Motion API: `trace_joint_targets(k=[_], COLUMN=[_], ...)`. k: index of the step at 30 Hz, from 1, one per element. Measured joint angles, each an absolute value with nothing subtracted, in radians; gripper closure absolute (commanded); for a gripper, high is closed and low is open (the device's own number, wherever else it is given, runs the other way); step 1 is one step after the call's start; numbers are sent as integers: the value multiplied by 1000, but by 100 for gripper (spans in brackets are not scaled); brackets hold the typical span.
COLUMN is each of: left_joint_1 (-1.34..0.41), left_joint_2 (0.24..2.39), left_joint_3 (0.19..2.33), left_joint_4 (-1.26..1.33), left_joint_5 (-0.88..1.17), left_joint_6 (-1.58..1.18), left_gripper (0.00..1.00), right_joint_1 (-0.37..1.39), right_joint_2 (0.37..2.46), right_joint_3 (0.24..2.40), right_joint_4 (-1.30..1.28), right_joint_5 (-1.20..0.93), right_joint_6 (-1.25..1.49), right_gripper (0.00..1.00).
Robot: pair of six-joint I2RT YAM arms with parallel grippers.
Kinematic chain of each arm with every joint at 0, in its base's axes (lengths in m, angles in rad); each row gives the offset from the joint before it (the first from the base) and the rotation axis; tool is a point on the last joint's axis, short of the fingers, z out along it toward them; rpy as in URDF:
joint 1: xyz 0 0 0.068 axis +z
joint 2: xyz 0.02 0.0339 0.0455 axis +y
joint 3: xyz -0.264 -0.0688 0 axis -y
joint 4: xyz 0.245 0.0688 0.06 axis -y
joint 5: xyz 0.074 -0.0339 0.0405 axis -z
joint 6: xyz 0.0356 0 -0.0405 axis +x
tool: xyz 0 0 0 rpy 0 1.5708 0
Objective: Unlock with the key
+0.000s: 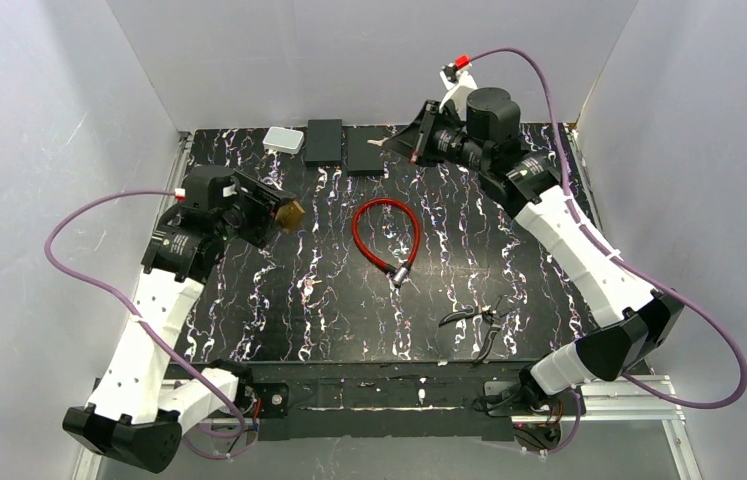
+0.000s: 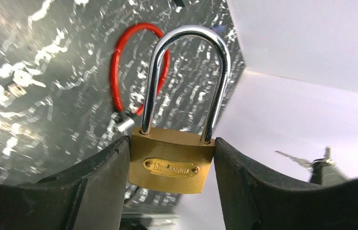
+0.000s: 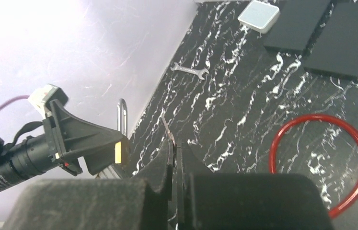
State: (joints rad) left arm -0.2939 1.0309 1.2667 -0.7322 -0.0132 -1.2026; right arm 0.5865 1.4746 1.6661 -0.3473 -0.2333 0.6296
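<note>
Walls [image 1: 39,120]: pale panels close in the left, far and right sides.
Bench [image 1: 329,310]: black with white marbling. Its left edge runs just beside the left hand and its far edge just behind the right hand.
Left hand [image 1: 279,213]: lifted off the bench at the left side. It pinches the brass body of the padlock from both sides, and its fingers point toward the middle.
Right hand [image 3: 174,155]: raised near the far edge, facing the left hand. Its fingers are pressed together on the key.
Cable lock [image 1: 386,232]: a red loop lying flat mid-bench, below the open air between the two hands.
Black boxes [image 1: 324,142]: two lie flat along the far edge, with a white box [image 1: 284,140] beside them, the black ones near the right hand.
Pliers [image 1: 484,322]: lying near the front right, well apart from both hands.
Padlock [image 2: 172,165]: the steel shackle sticks out past the fingertips, with both legs seated in the body.
Key [image 3: 166,127]: the thin blade pokes out past the fingertips, well apart from the padlock.
</note>
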Motion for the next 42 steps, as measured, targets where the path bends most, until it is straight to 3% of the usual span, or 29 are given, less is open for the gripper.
trace_joint_targets(k=[7, 21, 30, 42], left_joint_1=[-237, -219, -208, -184], left_joint_2=[1040, 968, 1008, 1218], left_joint_3=[1236, 954, 925, 896], left_joint_4=[-690, -207, -31, 415], left_joint_5=[133, 241, 321, 514], left_joint_6=[-1428, -1890, -2019, -2065], left_gripper=[100, 100, 100, 100], right_joint_1=[682, 779, 847, 971], right_joint_2=[1475, 1463, 1393, 1388], right_joint_3=[1638, 1615, 1541, 1541], right_joint_4=[-264, -198, -149, -93], right_joint_5=[-113, 37, 109, 184], right_joint_6=[625, 562, 491, 350], right_gripper=[99, 99, 99, 99])
